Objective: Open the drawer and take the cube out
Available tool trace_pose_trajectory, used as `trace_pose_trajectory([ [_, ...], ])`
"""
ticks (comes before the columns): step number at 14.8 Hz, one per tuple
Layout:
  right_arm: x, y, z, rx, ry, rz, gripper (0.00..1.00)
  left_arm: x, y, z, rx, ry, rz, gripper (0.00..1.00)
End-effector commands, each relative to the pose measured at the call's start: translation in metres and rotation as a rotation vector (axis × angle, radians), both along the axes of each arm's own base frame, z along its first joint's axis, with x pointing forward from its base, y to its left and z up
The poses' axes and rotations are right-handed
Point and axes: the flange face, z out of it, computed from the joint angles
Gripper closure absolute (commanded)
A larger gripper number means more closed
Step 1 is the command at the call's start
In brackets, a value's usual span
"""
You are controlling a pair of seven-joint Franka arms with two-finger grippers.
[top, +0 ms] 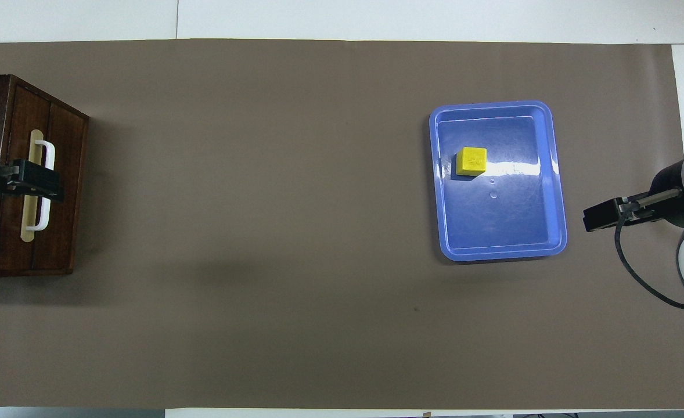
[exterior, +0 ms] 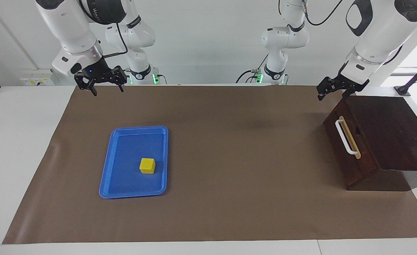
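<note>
1. The brown mat [exterior: 229,198] covers most of the table; its corners at the edge farthest from the robots are in sight in the overhead view.
2. The dark wooden box [exterior: 389,131] sits at the mat's edge at the left arm's end; the overhead view crops part of it.
3. The drawer [exterior: 350,152] is shut flush in the box, so its interior is hidden; the white handle [exterior: 346,137] is untouched.
4. The blue tray [exterior: 123,177] lies flat on the mat toward the right arm's end.
5. The cube [exterior: 147,165] rests in the tray, in the half farther from the robots, free of both grippers.
6. The right gripper [exterior: 104,90] hangs raised over the mat at the right arm's end, fingers spread wide, holding nothing; the overhead view shows it only edge-on.
7. The left gripper [exterior: 330,89] hovers over the box's edge nearest the robots, empty; its fingers are spread wide.
</note>
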Motion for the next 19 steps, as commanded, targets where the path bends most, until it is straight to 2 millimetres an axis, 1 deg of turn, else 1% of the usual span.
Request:
trace_pose_trajectory([
  [1, 0.008, -0.009, -0.014, -0.017, 0.002, -0.035, 0.00, -0.002, 0.003, 0.001, -0.007, -0.015, 0.002, 0.00],
  [2, 0.011, -0.014, -0.016, -0.015, 0.010, -0.046, 0.00, -0.002, 0.003, 0.001, -0.007, -0.015, 0.002, 0.00],
  [4, 0.016, -0.022, 0.014, -0.012, 0.015, -0.061, 0.00, -0.002, 0.002, 0.001, -0.007, -0.015, 0.000, 0.00],
  [5, 0.017, -0.019, 0.026, -0.014, 0.032, -0.058, 0.00, -0.002, 0.002, 0.000, -0.007, -0.014, 0.000, 0.00],
  [6, 0.016, -0.019, 0.033, -0.016, 0.033, -0.057, 0.00, -0.002, 0.003, 0.001, -0.007, -0.015, 0.002, 0.00],
  [8, 0.015, -0.020, 0.033, -0.016, 0.033, -0.060, 0.00, -0.002, 0.002, 0.000, -0.006, -0.015, 0.002, 0.00],
  [10, 0.013, -0.020, 0.026, -0.018, 0.027, -0.059, 0.00, -0.002, 0.002, 0.001, -0.007, -0.014, 0.000, 0.00],
  [12, 0.017, -0.022, 0.021, -0.032, -0.016, -0.054, 0.00, -0.002, 0.003, 0.000, -0.007, -0.015, 0.002, 0.00],
  [19, 0.016, -0.021, 0.022, -0.035, -0.016, -0.052, 0.00, -0.002, 0.002, 0.000, -0.007, -0.014, 0.000, 0.00],
])
